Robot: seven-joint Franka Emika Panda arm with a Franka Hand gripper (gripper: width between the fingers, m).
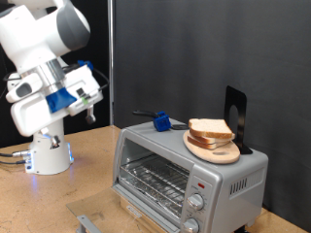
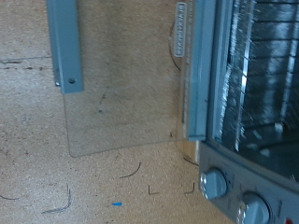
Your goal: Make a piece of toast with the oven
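Observation:
The silver oven (image 1: pixel 190 167) stands on the wooden table at the exterior view's right, its wire rack (image 1: pixel 155 178) in view. Its glass door (image 2: pixel 121 103) lies folded down flat, with the handle bar (image 2: pixel 64 42) at the far edge. A stack of toast (image 1: pixel 210 129) slices lies on a round wooden plate (image 1: pixel 216 151) on top of the oven. My gripper (image 1: pixel 93 97) hangs in the air at the exterior view's left, above the table, well away from the oven and the toast, with nothing seen in it. Its fingers do not show in the wrist view.
A blue object with a black handle (image 1: pixel 160 121) lies on the oven's top. A black upright stand (image 1: pixel 236 115) is behind the plate. Two round knobs (image 2: pixel 214 182) sit on the oven's front. The robot's white base (image 1: pixel 47 153) stands on the table.

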